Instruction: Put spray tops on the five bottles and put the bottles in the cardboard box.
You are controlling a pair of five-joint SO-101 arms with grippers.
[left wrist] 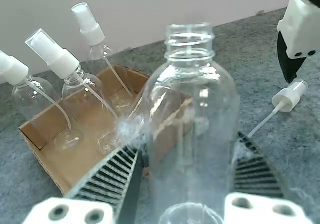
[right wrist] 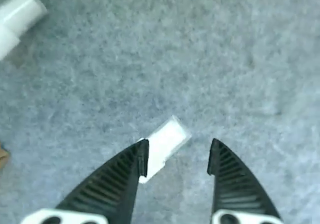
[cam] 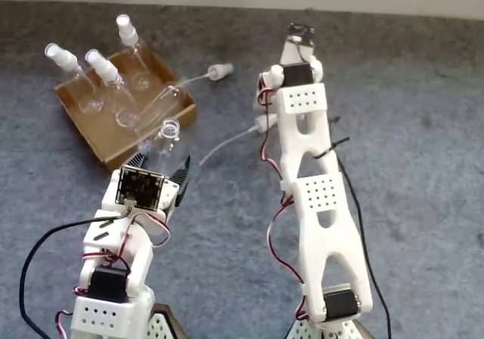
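Currently mid-capping: left end effector [left wrist: 185, 171] pinches the clear topless bottle [left wrist: 192, 129] near the brown cardboard box [left wrist: 90, 159], right end effector [right wrist: 179, 143] is spread around a white spray top [right wrist: 167, 139] on the grey worktop [right wrist: 225, 59]; next it likely needs to close and lift.

box far left, arms on the near side

cardboard box [cam: 83, 104] sits on the table [cam: 416, 127], far left. three bottles [cam: 106, 78] stand upright in it, tops on. left gripper [cam: 160, 165] is just before the box's near corner, with an uncapped bottle [cam: 168, 138] upright between its fingers. right gripper [right wrist: 178, 144] is right of the box, over a loose spray top [right wrist: 162, 149] lying on the table. another spray top [cam: 219, 71] lies just past the box's right edge.
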